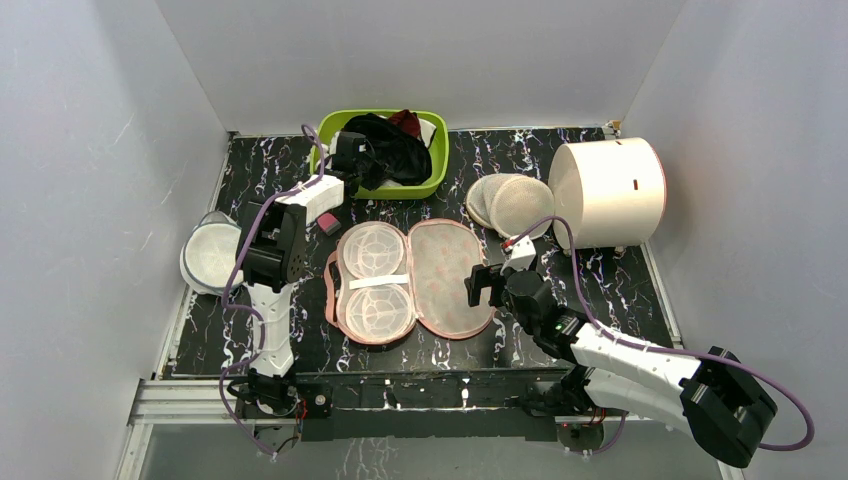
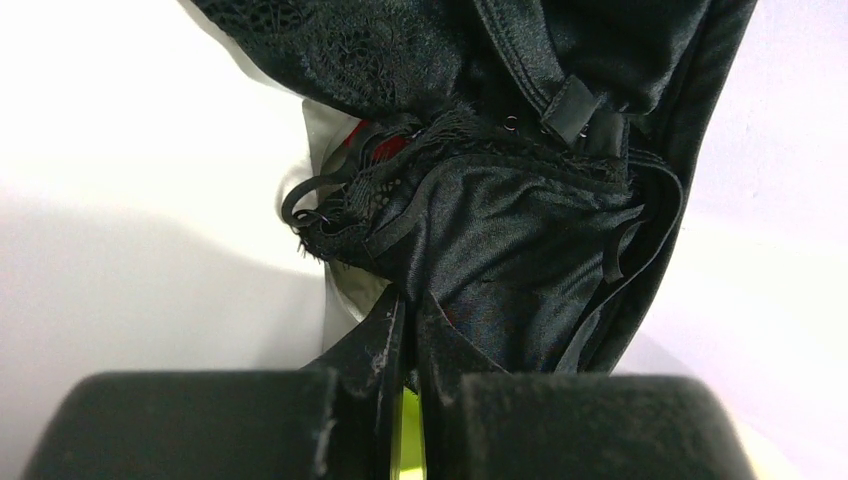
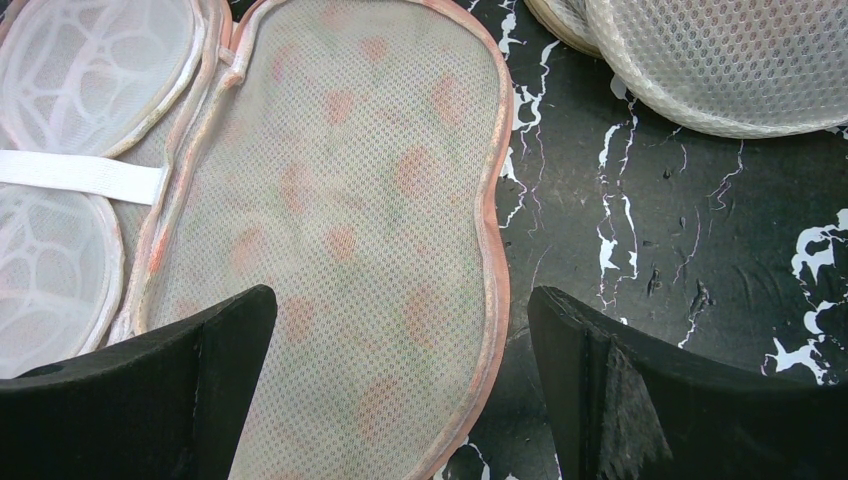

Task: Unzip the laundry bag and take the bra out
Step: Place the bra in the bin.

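The laundry bag (image 1: pixel 415 280) lies unzipped and spread open in two halves on the black marbled table. Its left half holds white cup frames under a white strap (image 1: pixel 378 281); its right half shows mesh lining (image 3: pixel 350 200) with a pink edge. The black bra (image 1: pixel 392 150) lies in the green basket (image 1: pixel 437 168). My left gripper (image 1: pixel 350 157) is at the basket, shut on the bra's black fabric (image 2: pixel 520 230); its jaws (image 2: pixel 410 320) pinch a fold. My right gripper (image 1: pixel 482 286) is open and empty above the bag's right edge (image 3: pixel 400 310).
Red and white clothes lie in the basket under the bra. Two round white mesh domes (image 1: pixel 510 203) and a white drum (image 1: pixel 610 190) stand at the back right. Another round white mesh piece (image 1: pixel 210 256) lies at the left edge. A small pink object (image 1: pixel 328 222) lies by the left arm.
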